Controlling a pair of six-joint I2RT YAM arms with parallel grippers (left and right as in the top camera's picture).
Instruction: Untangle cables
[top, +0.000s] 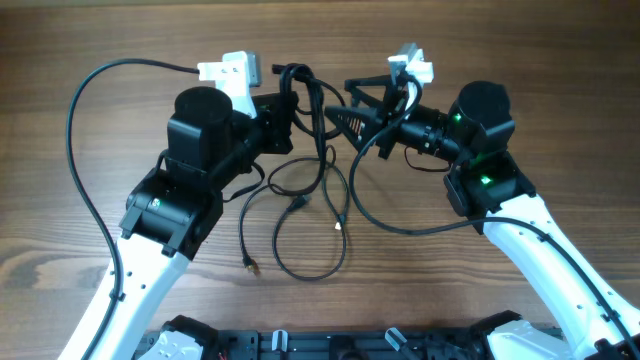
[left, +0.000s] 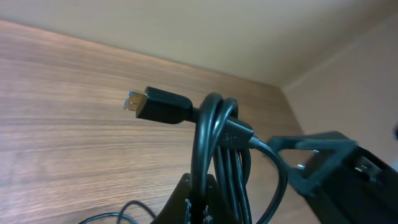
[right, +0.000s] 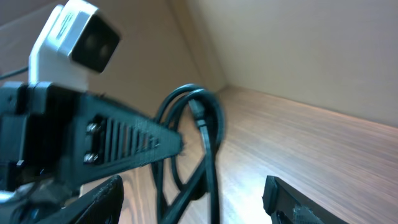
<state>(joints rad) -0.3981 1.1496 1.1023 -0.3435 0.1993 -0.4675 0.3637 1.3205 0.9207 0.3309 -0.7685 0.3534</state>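
Observation:
Thin black cables (top: 300, 200) lie in loose loops on the wooden table, with a gold-tipped plug (top: 250, 268) and a silver-tipped plug (top: 338, 226) near the front. My left gripper (top: 288, 112) is shut on a looped bundle of these cables (left: 214, 143) and holds it raised. A plug with a gold tip (left: 134, 102) sticks out of the bundle to the left. My right gripper (top: 352, 105) is open right next to the bundle. In the right wrist view, raised strands (right: 208, 143) run between its open fingers (right: 193, 193) without being gripped.
The thicker black wiring of the left arm (top: 75, 130) arcs over the table's left side, and that of the right arm (top: 420, 228) curves under the right gripper. The left arm's white wrist camera (right: 74, 37) is close to the right gripper.

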